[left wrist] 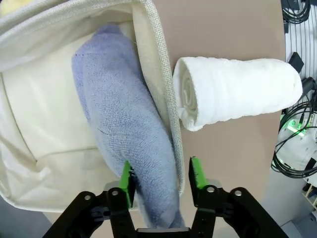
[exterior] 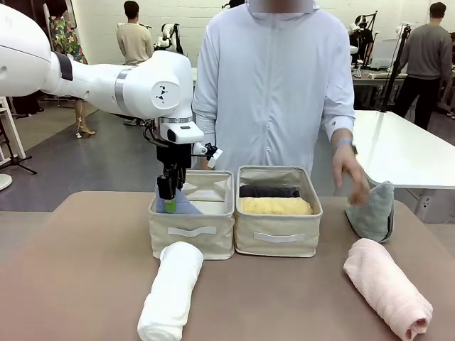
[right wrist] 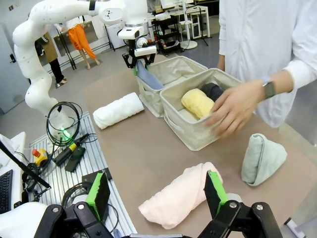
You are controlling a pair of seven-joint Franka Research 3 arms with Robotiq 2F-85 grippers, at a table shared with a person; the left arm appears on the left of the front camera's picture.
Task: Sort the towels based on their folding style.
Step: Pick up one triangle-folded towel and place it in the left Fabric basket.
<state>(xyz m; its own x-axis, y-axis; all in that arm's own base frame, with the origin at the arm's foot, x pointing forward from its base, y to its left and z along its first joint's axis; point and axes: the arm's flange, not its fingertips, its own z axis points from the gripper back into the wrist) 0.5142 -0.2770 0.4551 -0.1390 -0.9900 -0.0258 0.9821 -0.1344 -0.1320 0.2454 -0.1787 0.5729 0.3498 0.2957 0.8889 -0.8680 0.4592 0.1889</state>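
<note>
My left gripper [exterior: 169, 193] [left wrist: 161, 174] hangs at the left basket's [exterior: 192, 231] near-left corner, jaws open around the tip of the lavender-blue cone towel [left wrist: 124, 124] [exterior: 183, 204], which leans inside against the wall. The right basket [exterior: 277, 241] holds a dark grey roll [exterior: 269, 192] and a yellow roll [exterior: 276, 206]. On the table lie a white roll [exterior: 170, 291], a pink roll [exterior: 387, 288] and a grey-green cone towel [exterior: 373, 212]. My right gripper [right wrist: 156, 191] stands open well short of the pink roll [right wrist: 181, 196].
The person stands behind the baskets; a hand [exterior: 352, 174] [right wrist: 235, 106] reaches down at the right basket's far corner, next to the grey-green cone. Cables and a power strip [right wrist: 69, 151] lie off the table's edge near my left arm's base.
</note>
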